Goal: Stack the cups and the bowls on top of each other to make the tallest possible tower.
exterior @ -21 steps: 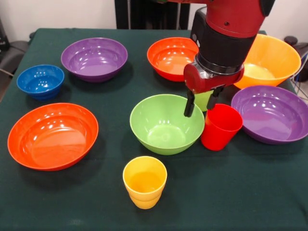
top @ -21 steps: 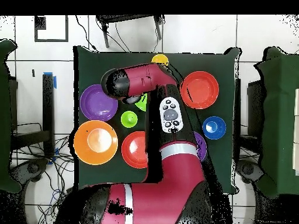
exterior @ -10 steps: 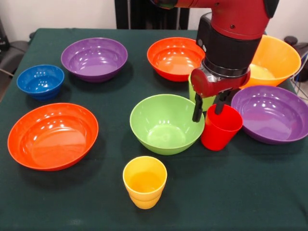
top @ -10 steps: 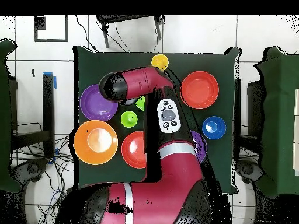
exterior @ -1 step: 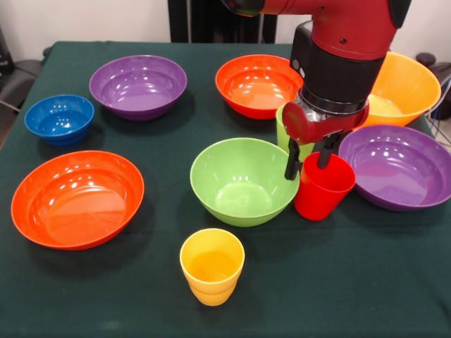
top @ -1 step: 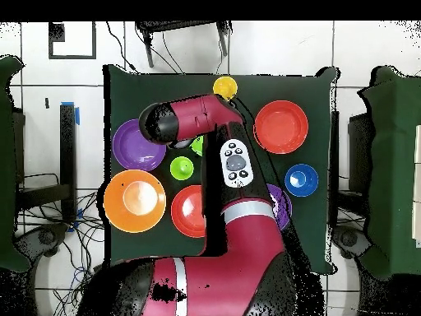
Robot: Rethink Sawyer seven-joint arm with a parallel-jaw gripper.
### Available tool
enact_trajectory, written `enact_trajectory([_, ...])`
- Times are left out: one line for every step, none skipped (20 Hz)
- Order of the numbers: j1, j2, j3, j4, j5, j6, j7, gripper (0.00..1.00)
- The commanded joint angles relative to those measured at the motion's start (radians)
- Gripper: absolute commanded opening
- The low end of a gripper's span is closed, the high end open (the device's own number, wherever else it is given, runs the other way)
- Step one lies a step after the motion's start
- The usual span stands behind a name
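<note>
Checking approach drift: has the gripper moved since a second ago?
Yes. The gripper shifted right in the front view, off the green bowl rim, now straddling the red cup rim.

Bright plastic on a dark green cloth

The table (exterior @ -1 step: 84,296) is covered in deep green; on it a yellow cup (exterior @ -1 step: 211,265), a red cup (exterior @ -1 step: 323,186) and a light green cup (exterior @ -1 step: 285,130), two purple bowls (exterior @ -1 step: 138,86) (exterior @ -1 step: 398,166), two red-orange bowls (exterior @ -1 step: 76,198) (exterior @ -1 step: 251,84), a large orange bowl (exterior @ -1 step: 398,88), a light green bowl (exterior @ -1 step: 243,180) and a small blue bowl (exterior @ -1 step: 59,118); the arm (exterior @ -1 step: 338,49) is red with a black band, its gripper (exterior @ -1 step: 308,160) black below a red block, and from above the arm shows a grey button panel (top @ -1 step: 236,161)
</note>
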Motion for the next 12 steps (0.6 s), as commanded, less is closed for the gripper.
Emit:
enact_trajectory([0.014, 0.035, 0.061, 0.092, -0.044, -0.068, -0.031, 1.0])
enact_trajectory([0.014, 0.035, 0.06, 0.092, -0.045, -0.066, -0.033, 1.0])
enact_trajectory([0.015, 0.033, 0.057, 0.095, -0.045, -0.064, -0.031, 1.0])
enact_trajectory([0.017, 0.033, 0.055, 0.096, -0.046, -0.065, -0.028, 1.0])
enact_trajectory([0.017, 0.031, 0.054, 0.101, -0.048, -0.073, -0.026, 1.0])
enact_trajectory([0.017, 0.03, 0.052, 0.109, -0.05, -0.082, -0.022, 1.0])
enact_trajectory([0.018, 0.029, 0.049, 0.113, -0.053, -0.089, -0.02, 1.0])
enact_trajectory([0.015, 0.027, 0.046, 0.127, -0.056, -0.104, -0.015, 1.0])
enact_trajectory([0.015, 0.028, 0.047, 0.126, -0.056, -0.108, -0.015, 1.0])
enact_trajectory([0.016, 0.03, 0.048, 0.125, -0.057, -0.112, -0.015, 1.0])
enact_trajectory([0.015, 0.03, 0.048, 0.128, -0.057, -0.118, -0.013, 1.0])
enact_trajectory([0.015, 0.031, 0.047, 0.13, -0.057, -0.122, -0.013, 1.0])
